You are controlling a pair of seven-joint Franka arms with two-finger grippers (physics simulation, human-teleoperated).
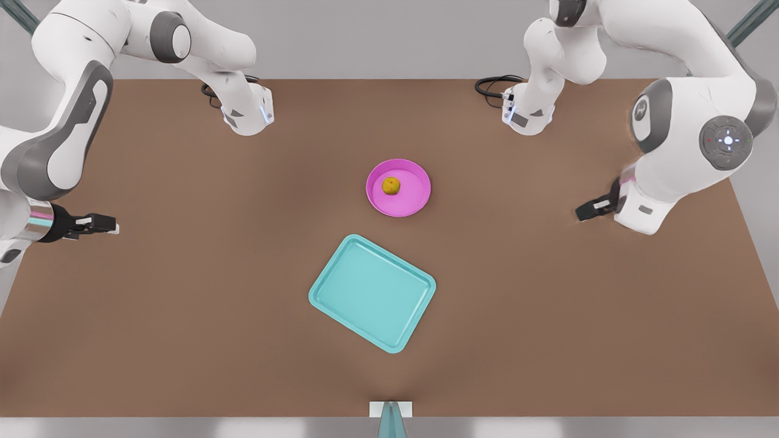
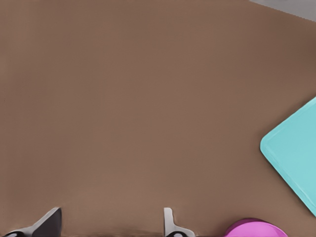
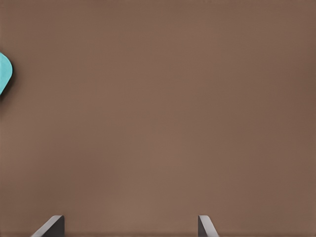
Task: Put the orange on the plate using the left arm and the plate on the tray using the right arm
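The orange (image 1: 391,185) sits inside the pink plate (image 1: 409,201), a little toward the front view's left of the dish's centre. The plate rests on the brown table (image 1: 548,316) near its middle. The teal tray (image 1: 372,293) lies on the table just on the camera's side of the plate, turned at an angle. A strip of bare table separates the 2, and the tray carries nothing.

The left claw (image 1: 585,212) hangs low over the table at the front view's right, roughly level with the plate and well apart from it. In the left wrist view the left claw (image 2: 112,211) has its fingers (image 2: 169,223) spread apart over bare table with nothing between them. A sliver of the plate's rim (image 2: 256,228) shows just beside one finger, and a corner of the tray (image 2: 291,153) lies farther off.

The right claw (image 1: 112,226) waits at the front view's far left edge of the table, well away from plate and tray. In the right wrist view the right claw (image 3: 130,217) stands wide open — both fingers (image 3: 205,226) apart above bare table — with a corner of the tray (image 3: 4,71) showing at the frame's edge.
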